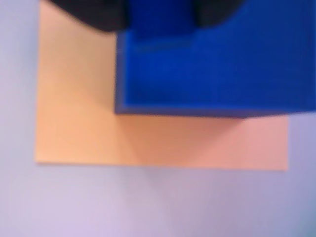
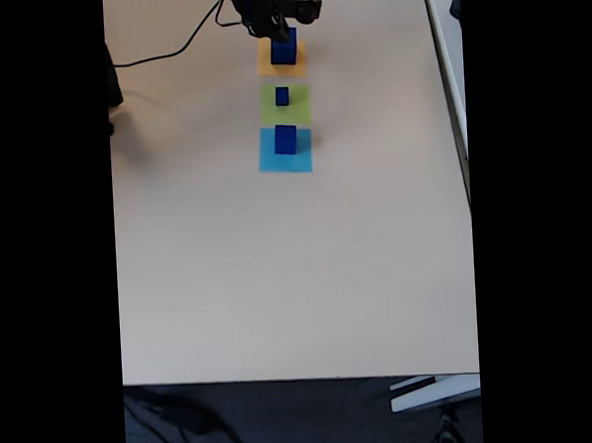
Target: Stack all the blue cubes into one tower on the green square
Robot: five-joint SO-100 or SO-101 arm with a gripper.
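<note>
— At the large blue cube (image 2: 284,49) from above, jaws (image 2: 279,30) dark and low over its top in the fixed view. Cannot tell whether pinching it or merely flanking it.

— Same in the wrist view: black jaw tips at the upper edge, to either side of a blue block, with the large blue cube (image 1: 212,69) blurred below. Soft, and no telling whether the jaws are gripping the block.

— Resting where?

— Sitting on the orange-yellow square (image 1: 79,108), toward its far right part in the wrist view, paper showing to the left and below.

— And outward?

— Next down the row in the fixed view, lime-green square (image 2: 300,106), carrying the small blue cube (image 2: 282,96) near its middle. Then light-blue square (image 2: 273,161), carrying the medium blue cube (image 2: 286,139) at its upper part. Three cubes well apart, one per square, none stacked.

— Beyond that?

— Pale counter (image 2: 299,271), a black cable (image 2: 182,44) trailing left from the arm.
</note>
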